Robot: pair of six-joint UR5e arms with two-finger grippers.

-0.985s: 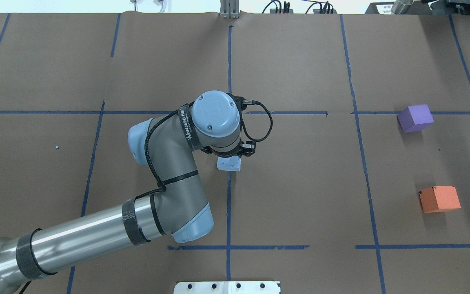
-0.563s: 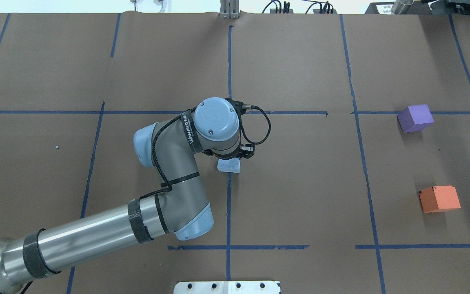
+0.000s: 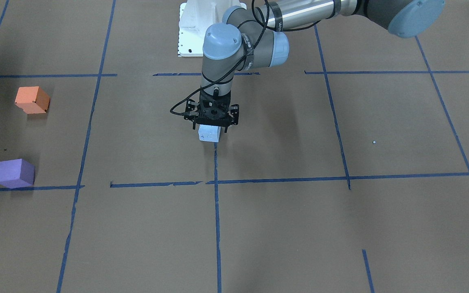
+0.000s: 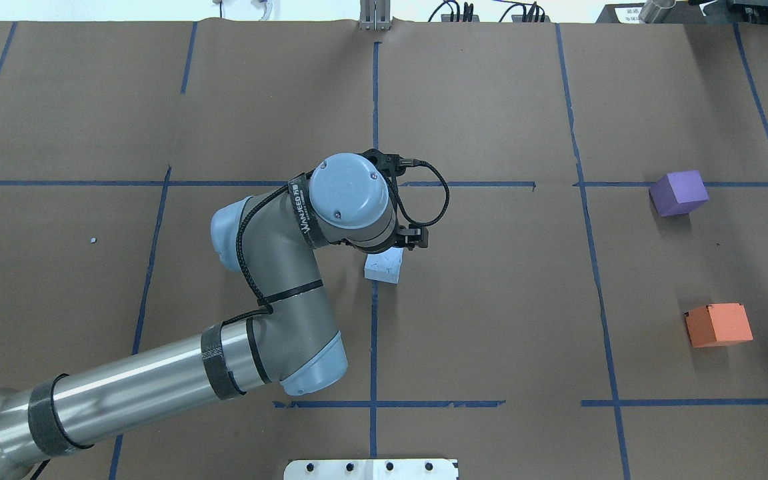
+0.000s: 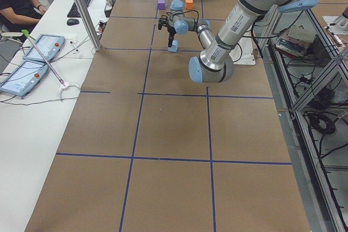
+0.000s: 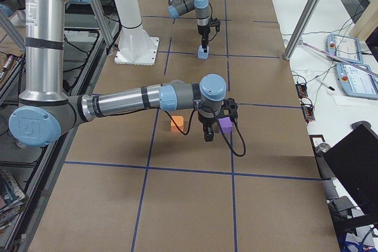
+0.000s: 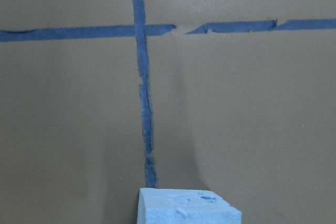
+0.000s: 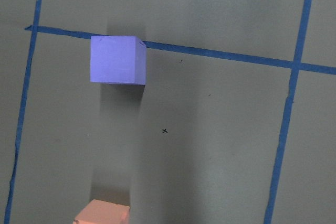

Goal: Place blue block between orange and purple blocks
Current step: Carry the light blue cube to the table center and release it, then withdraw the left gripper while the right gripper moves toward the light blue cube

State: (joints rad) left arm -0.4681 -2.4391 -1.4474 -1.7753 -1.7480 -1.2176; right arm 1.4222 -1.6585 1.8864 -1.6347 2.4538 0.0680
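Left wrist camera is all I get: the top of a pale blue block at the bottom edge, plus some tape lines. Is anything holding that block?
Observer: No. In the front-facing view the left gripper points straight down over the blue block, but its fingers are wide open.
Operator: Are there other blocks around?
Observer: Two, far off to the robot's right. The purple block and the orange block sit apart, with an open gap between them.

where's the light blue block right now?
Overhead view, table centre: light blue foam block at a blue tape line, under the open left tool, left of the purple foam cube and orange foam cube.
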